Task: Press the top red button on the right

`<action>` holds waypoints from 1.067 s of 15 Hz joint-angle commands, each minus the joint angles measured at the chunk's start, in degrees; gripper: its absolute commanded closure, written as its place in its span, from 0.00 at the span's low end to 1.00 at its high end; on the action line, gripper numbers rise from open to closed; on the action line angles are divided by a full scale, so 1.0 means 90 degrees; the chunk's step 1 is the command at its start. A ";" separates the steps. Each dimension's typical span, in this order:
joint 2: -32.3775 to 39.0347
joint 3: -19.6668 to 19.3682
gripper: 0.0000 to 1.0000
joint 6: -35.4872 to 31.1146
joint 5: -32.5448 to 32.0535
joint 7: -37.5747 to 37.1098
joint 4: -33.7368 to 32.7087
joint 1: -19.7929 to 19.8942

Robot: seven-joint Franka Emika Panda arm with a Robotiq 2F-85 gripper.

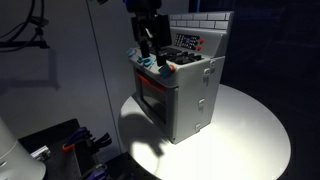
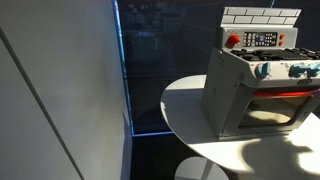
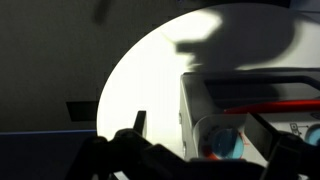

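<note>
A grey toy stove [image 1: 190,95] stands on a round white table [image 1: 250,130]. Its upright back panel [image 1: 192,44] carries small red buttons; in an exterior view a red button [image 2: 233,40] shows at the panel's left end and another [image 2: 282,41] at its right end. My gripper [image 1: 150,52] hangs above the stove's front top edge, short of the panel and not touching it. In the wrist view the fingers [image 3: 215,150] are spread apart and empty, with a blue knob [image 3: 225,143] on the stove's front between them. The red buttons are out of the wrist view.
The stove has a red oven-door handle [image 2: 280,95] and blue knobs on its front [image 2: 265,70]. A dark partition wall [image 2: 60,90] stands beside the table. Dark equipment with cables [image 1: 70,145] lies below the table edge.
</note>
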State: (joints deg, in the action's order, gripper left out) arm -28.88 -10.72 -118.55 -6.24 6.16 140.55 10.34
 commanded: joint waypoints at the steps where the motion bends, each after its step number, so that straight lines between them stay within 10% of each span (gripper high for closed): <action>1: 0.0541 0.0239 0.00 -0.0087 -0.0006 -0.0558 -0.0572 0.0001; 16: 0.2080 0.0874 0.00 -0.0941 -0.0359 -0.2482 -0.1849 -0.0135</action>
State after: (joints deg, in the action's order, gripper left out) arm -12.35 -3.43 -124.85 -7.07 -12.91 126.18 9.52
